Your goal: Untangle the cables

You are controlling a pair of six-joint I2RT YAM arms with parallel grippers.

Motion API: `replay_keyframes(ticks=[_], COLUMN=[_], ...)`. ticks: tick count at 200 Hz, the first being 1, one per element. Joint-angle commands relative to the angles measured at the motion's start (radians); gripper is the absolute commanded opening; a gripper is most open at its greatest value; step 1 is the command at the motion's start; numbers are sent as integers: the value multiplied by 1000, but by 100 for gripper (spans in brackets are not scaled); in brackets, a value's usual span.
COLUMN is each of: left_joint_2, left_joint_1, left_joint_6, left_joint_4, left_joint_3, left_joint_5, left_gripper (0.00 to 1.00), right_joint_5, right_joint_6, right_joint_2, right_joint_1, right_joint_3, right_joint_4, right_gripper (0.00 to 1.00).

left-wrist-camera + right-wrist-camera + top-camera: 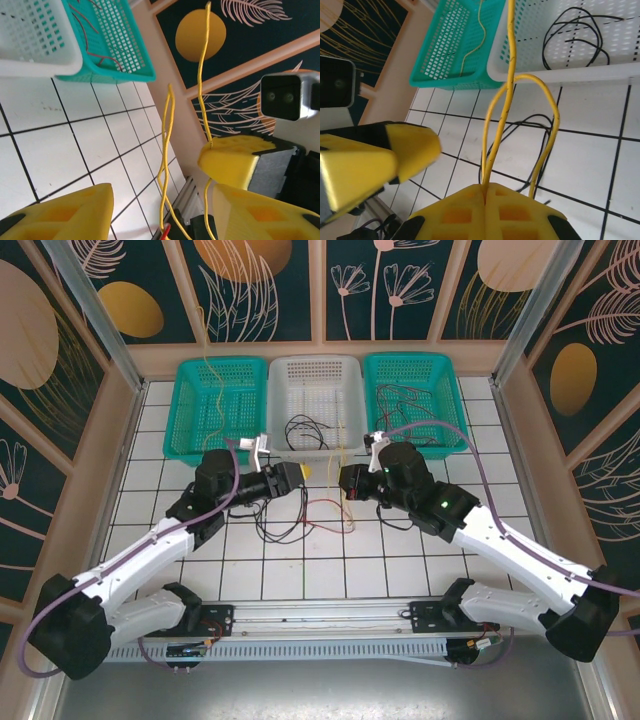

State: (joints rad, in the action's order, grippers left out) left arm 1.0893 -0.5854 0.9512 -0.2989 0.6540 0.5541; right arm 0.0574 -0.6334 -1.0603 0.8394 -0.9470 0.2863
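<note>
Your right claw (485, 189) is clamped on the yellow cable (508, 85), which runs lengthwise straight out from its tips; your left claw (160, 212), jaws apart, faces it with those strands passing between them.

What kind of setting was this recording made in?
Probably a staged robot test booth, not a real room: a white tiled table boxed in by leaf-print wall panels, with three plastic baskets lined up at the back.
</note>
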Motion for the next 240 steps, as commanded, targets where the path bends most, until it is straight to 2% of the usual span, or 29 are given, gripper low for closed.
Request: replay_keyframes(ticks=[1, 49, 105, 117, 131, 163, 174, 205, 217, 240], left_joint_2=[1, 12, 51, 56, 60, 58, 72, 136, 142, 123], left_joint_1=[-10, -10, -15, -15, -15, -15, -14, 16, 34, 48], left_joint_6=[-30, -33, 51, 59, 59, 30, 3, -81, -117, -151], left_joint_4=[-37, -71, -207, -216, -215, -95, 30, 518, 584, 629], left_joint_3=[28, 29, 18, 16, 18, 80, 137, 327, 360, 363], left_joint_5=[12, 24, 88, 93, 92, 20, -38, -325, -345, -318], left_gripper=[55, 57, 56, 53, 36, 0, 0, 0, 0, 0], right_joint_5=[24, -10, 15, 16, 19, 19, 5, -68, -126, -173], right_joint_6=[19, 32, 32, 35, 40, 67, 85, 120, 115, 115], right_joint_2=[-26, -47, -82, -89, -92, -69, -47, 86, 144, 233], right_joint_1=[21, 69, 81, 85, 94, 102, 104, 70, 25, -61], right_joint_3=[-47, -88, -104, -105, -101, -79, -73, -54, -53, -51], right_joint_4=[-43, -78, -115, -120, -125, -118, -96, -42, -13, -10], right_gripper=[0, 0, 0, 0, 0, 0, 0, 0, 0, 0])
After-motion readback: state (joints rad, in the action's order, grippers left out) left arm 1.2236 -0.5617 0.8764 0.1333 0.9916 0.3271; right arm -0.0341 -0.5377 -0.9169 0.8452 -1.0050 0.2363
